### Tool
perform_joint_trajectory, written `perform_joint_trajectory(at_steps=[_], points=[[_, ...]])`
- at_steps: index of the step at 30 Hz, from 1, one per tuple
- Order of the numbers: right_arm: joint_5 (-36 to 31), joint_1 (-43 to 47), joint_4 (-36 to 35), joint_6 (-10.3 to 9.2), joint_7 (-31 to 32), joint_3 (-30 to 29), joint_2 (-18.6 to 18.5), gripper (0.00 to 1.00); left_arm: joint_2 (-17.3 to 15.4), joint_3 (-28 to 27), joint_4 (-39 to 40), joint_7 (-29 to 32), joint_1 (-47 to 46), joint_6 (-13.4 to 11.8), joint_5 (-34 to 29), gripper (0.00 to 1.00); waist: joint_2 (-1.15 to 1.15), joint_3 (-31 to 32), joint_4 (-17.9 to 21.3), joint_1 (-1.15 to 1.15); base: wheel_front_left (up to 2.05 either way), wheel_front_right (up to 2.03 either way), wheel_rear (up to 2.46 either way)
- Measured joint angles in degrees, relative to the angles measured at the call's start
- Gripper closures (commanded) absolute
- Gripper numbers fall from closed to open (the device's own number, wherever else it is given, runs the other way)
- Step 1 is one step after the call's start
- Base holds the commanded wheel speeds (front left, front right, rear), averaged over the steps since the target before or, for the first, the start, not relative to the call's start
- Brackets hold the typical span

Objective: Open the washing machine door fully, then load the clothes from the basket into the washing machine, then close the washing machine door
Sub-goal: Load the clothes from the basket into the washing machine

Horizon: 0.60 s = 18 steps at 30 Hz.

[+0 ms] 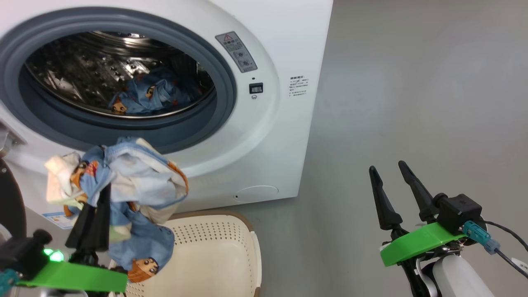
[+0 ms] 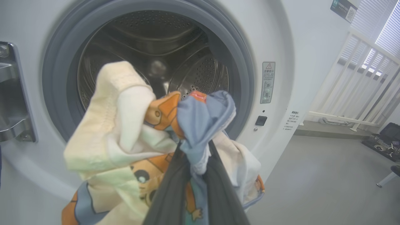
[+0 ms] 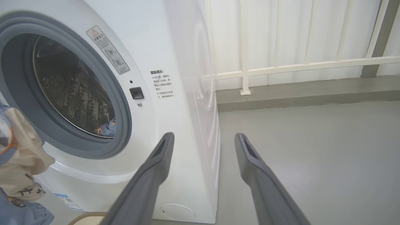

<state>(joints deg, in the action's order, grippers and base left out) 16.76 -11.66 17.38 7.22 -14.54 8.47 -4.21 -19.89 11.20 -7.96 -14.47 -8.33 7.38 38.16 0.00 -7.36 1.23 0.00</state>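
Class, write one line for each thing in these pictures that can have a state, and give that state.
Washing machine, front open.
Drum, holds one blue printed garment.
Left tool, shut on a bundle of clothes, held up before the machine.
Right tool, open, holding nothing.
Basket, upright on the floor in front of the machine.

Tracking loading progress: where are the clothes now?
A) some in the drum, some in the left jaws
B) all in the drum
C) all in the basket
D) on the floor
A: the left gripper pinches a bundle in its jaws, and blue clothes lie in the drum.
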Motion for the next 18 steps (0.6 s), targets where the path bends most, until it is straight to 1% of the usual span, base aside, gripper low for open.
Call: perform_joint_trajectory(at_steps=[3, 7, 11, 16, 17, 18], points=[[-0.01, -0.01, -0.08, 0.01, 0.0, 0.21, 0.03, 0.0, -0.57, 0.2, -0.77, 0.0, -2.21, 0.0, -0.01, 1.0, 0.0, -0.64, 0.25, 0.0, 0.0, 0.0, 0.0], [-0.15, -0.05, -0.29, 0.0, 0.0, 0.42, 0.16, 0.0, -1.64, 1.31, -3.85, -0.11, -7.76, 0.0, 0.0, 1.0, 0.0, -1.83, 0.79, 0.01, 0.0, 0.0, 0.0], [-0.44, -0.29, -0.86, 0.0, 0.0, 0.71, 0.42, 0.0, -2.38, 2.91, -8.47, -0.14, -13.51, 0.0, 0.19, 1.0, 0.0, -3.35, 1.68, 0.0, 0.0, 0.0, 0.0], [-1.43, -0.86, -1.88, 0.0, 0.0, 0.83, 0.83, 0.0, -4.09, 5.77, -16.01, -0.15, -21.36, 0.0, 2.8, 1.0, 0.0, -6.04, 3.04, 0.01, 0.0, 0.0, 0.0], [-1.43, -0.86, -1.88, 0.0, 0.0, 0.83, 0.83, 0.0, -4.09, 5.77, -16.01, -0.15, -21.36, 0.0, 2.8, 1.0, 0.0, -6.04, 3.04, 0.01, 0.0, 0.0, 0.0], [-2.34, -1.1, -2.43, 0.0, 0.0, 0.78, 0.91, 0.0, -4.68, 6.75, -19.25, -0.14, -24.87, 0.0, 3.87, 1.0, 0.0, -7.35, 3.64, 0.01, 0.0, 0.0, 0.0]])
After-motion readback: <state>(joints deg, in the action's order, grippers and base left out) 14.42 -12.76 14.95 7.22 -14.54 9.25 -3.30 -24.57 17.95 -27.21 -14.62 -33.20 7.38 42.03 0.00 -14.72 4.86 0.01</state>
